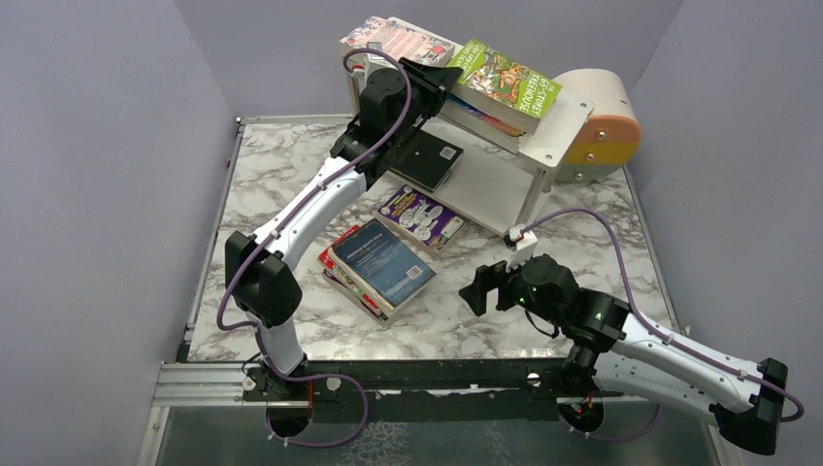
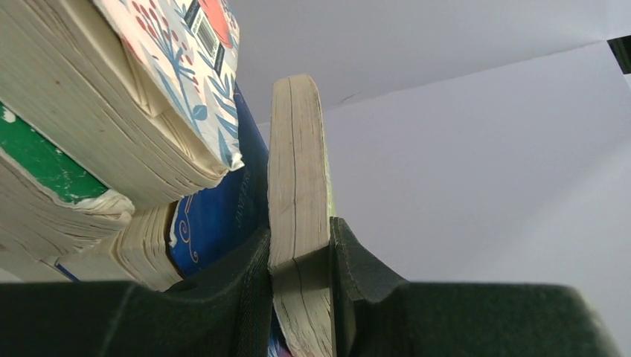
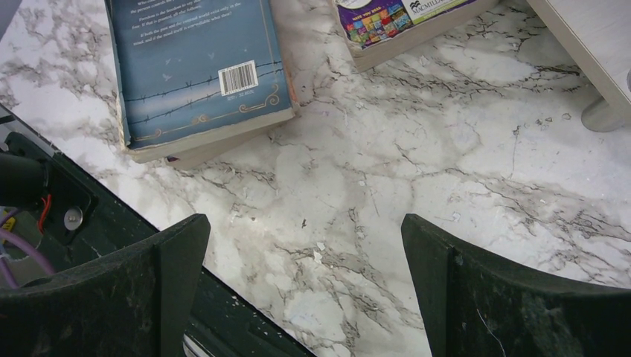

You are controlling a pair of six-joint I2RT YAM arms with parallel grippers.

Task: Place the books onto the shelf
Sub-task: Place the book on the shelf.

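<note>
Shelf (image 1: 490, 189) stands at the far side of the marble desk (image 1: 281, 165). Its top board carries a pink book (image 1: 403, 39) and a green book (image 1: 505, 83), and its lower board a black book (image 1: 427, 160). A blue book (image 1: 383, 264) and a purple book (image 1: 420, 216) lie on the desk. Up at the top board, the left pincer (image 2: 300, 245) is clenched on a thick book (image 2: 298, 163). The right pincer (image 3: 305, 230) gapes above the desk.

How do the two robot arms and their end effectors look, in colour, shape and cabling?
The left arm and the right arm both have white link shells and black joint housings. A thin purple cable runs loosely along each arm in open loops. The left end effector and the right end effector each have two matte black, wedge-shaped fingers.
</note>
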